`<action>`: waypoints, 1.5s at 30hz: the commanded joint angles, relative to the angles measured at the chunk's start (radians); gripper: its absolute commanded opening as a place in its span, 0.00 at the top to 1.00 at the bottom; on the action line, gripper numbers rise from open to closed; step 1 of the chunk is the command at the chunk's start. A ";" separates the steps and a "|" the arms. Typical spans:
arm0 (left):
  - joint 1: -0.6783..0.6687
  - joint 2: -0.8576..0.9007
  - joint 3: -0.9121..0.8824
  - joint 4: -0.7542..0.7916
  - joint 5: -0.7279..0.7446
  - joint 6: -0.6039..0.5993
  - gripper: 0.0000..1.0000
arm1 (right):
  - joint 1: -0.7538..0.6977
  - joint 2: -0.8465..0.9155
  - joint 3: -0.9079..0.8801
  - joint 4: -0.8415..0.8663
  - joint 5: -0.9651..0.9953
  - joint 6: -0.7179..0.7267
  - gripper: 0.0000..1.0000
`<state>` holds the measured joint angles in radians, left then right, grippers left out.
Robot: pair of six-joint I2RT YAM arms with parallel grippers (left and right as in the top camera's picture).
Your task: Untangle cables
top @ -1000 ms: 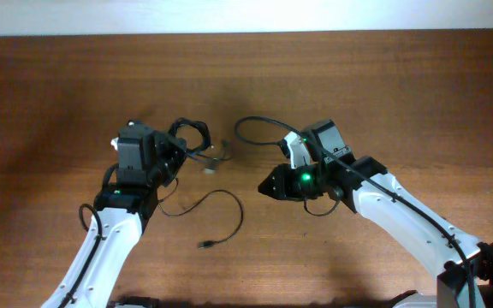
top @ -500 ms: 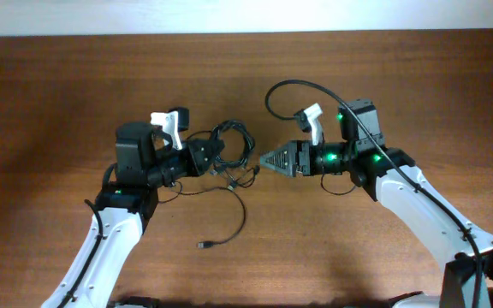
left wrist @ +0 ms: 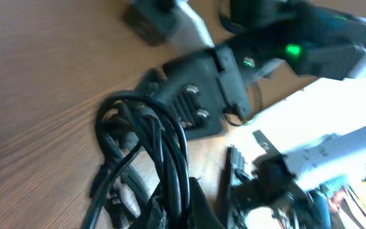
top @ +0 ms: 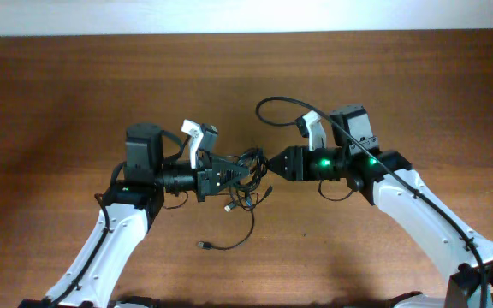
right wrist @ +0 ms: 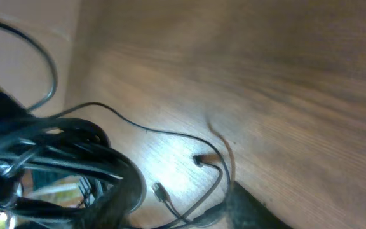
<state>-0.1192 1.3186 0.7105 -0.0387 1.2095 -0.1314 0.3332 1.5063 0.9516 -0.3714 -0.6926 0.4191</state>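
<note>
At left, the left gripper [top: 232, 174] is closed on the cables [top: 248, 168], which are bunched at its tip in the middle of the table [top: 58, 103]. In its wrist view, black loops [left wrist: 161, 146] run down into the fingers. One cord trails from the bunch down to a plug [top: 204, 245] lying on the wood. The right gripper [top: 271, 162] has its tip against the bunch's right side; it is about half open. Its wrist view is blurred, with loops at the left.
</note>
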 commanded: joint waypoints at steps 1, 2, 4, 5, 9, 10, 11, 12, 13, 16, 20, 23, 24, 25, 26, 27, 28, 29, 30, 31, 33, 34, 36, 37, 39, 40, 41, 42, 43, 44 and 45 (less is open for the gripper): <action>0.002 -0.024 0.010 -0.005 -0.362 -0.401 1.00 | -0.034 0.007 -0.010 -0.052 0.124 0.005 0.37; 0.002 -0.024 0.010 -0.003 -0.470 -0.597 1.00 | -0.034 0.003 -0.010 -0.059 0.016 0.066 0.23; 0.002 -0.024 0.010 0.010 -0.484 -0.721 1.00 | -0.033 0.003 -0.010 -0.052 -0.077 0.177 0.05; 0.002 -0.024 0.010 0.006 -0.483 -0.721 1.00 | -0.031 0.004 -0.010 -0.010 -0.136 0.186 0.03; 0.002 -0.024 0.010 0.141 -0.220 -0.702 1.00 | -0.006 0.006 -0.011 0.227 -0.148 0.243 0.04; 0.002 -0.024 0.010 0.229 -0.099 -0.642 1.00 | -0.006 0.006 -0.011 0.262 -0.141 0.209 0.06; 0.002 -0.024 0.010 0.320 0.009 -0.622 1.00 | -0.006 0.006 -0.011 0.280 -0.143 0.187 0.07; 0.002 -0.024 0.010 0.357 0.049 -0.622 1.00 | -0.006 0.006 -0.011 0.296 -0.167 0.172 0.16; 0.002 -0.024 0.010 0.356 0.052 -0.621 1.00 | -0.006 0.006 -0.011 0.334 -0.257 0.098 0.25; 0.002 -0.024 0.010 0.306 0.048 -0.493 0.78 | -0.020 0.005 -0.011 0.349 -0.365 0.004 0.96; 0.002 -0.024 0.010 -0.062 -0.389 -0.392 0.01 | -0.089 0.005 -0.011 0.290 -0.370 0.147 0.96; 0.002 -0.024 0.010 -0.113 -0.548 -0.536 0.01 | -0.098 0.005 -0.011 0.232 -0.370 0.286 0.96; 0.002 -0.024 0.010 -0.109 -0.550 -0.543 0.01 | -0.098 0.005 -0.011 0.232 -0.370 0.348 0.96; 0.002 -0.024 0.010 -0.113 -0.516 -0.510 0.04 | -0.099 0.005 -0.011 0.232 -0.370 0.428 0.96; 0.002 -0.024 0.010 -0.113 -0.467 -0.434 0.05 | -0.100 0.005 -0.011 0.232 -0.371 0.433 0.96; 0.002 -0.024 0.010 -0.113 -0.377 -0.324 0.01 | -0.100 0.005 -0.011 0.232 -0.378 0.437 0.96; 0.002 -0.024 0.010 -0.113 -0.301 -0.227 0.01 | -0.100 0.005 -0.011 0.232 -0.382 0.459 0.96; 0.002 -0.024 0.010 -0.117 -0.269 -0.151 0.05 | -0.104 0.005 -0.011 0.231 -0.369 0.462 0.96; 0.011 -0.025 0.010 -0.121 -0.289 -0.114 0.09 | -0.120 0.006 -0.011 0.227 -0.364 0.482 0.96; 0.035 -0.025 0.010 -0.121 -0.320 -0.154 0.07 | -0.139 0.006 -0.011 0.224 -0.362 0.507 0.96; 0.111 -0.025 0.010 -0.098 -0.367 -0.410 0.26 | -0.145 0.006 -0.011 0.185 -0.362 0.506 0.96; 0.114 -0.025 0.010 -0.079 -0.346 -0.421 0.31 | -0.144 0.006 -0.011 0.180 -0.362 0.504 0.96; 0.108 -0.025 0.010 0.016 -0.202 -0.309 0.41 | -0.143 0.006 -0.011 0.180 -0.401 0.307 0.96; 0.108 -0.025 0.010 0.070 -0.099 -0.227 0.43 | -0.143 0.006 -0.011 0.180 -0.415 0.216 0.96; 0.108 -0.025 0.010 0.098 0.050 -0.116 0.40 | -0.143 0.006 -0.011 0.179 -0.424 0.047 0.96; 0.108 -0.024 0.010 0.098 0.051 -0.109 0.40 | -0.143 0.006 -0.011 0.182 -0.455 -0.004 0.96; 0.107 -0.024 0.010 0.106 0.051 -0.103 0.42 | -0.143 0.006 -0.011 0.186 -0.476 -0.004 0.96; 0.102 -0.024 0.010 0.106 0.048 -0.098 0.42 | -0.143 0.006 -0.011 0.193 -0.487 -0.004 0.96; 0.088 -0.024 0.010 0.106 0.032 -0.098 0.41 | -0.143 0.006 -0.011 0.196 -0.500 -0.003 0.96; 0.061 -0.024 0.010 0.106 -0.019 -0.098 0.46 | -0.143 0.006 -0.011 0.197 -0.537 -0.003 0.96; 0.010 -0.024 0.010 0.106 -0.094 -0.098 0.59 | -0.143 0.006 -0.011 0.195 -0.559 0.004 0.96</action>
<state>-0.0368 1.2999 0.7170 0.0647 1.2167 -0.2531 0.1913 1.5139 0.9348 -0.1799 -1.1713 0.4408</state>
